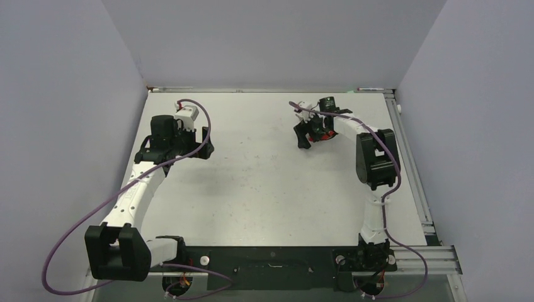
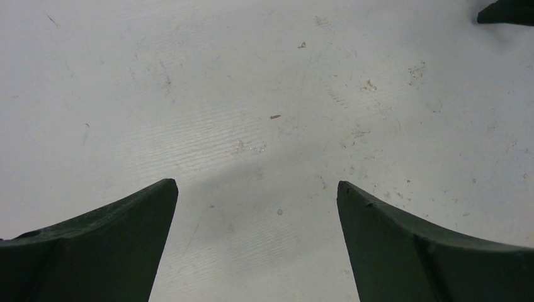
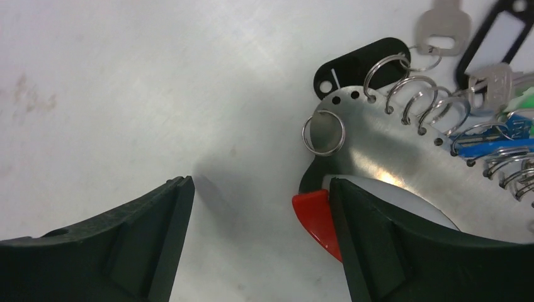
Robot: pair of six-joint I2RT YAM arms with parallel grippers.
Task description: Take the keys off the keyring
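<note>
The keyring (image 3: 378, 135) is a curved grey metal plate with a row of holes, a white part and a bright red tip (image 3: 313, 217). It lies at the back right of the table (image 1: 264, 182). Several small split rings hang from its holes, carrying the keys: a silvery key (image 3: 444, 25), a black tag (image 3: 360, 60), a blue-headed key (image 3: 497, 148) and a green one (image 3: 526, 100). My right gripper (image 3: 259, 184) is open, its right finger over the ring's red and white end, its left finger over bare table. My left gripper (image 2: 257, 189) is open above bare table at the back left.
A black-framed tag with a white label (image 3: 497, 31) lies among the keys. Grey walls close the table on three sides. A metal rail (image 1: 412, 170) runs along the right edge. Purple cables trail from both arms. A dark shape (image 2: 507, 11) shows at the left wrist view's top right corner.
</note>
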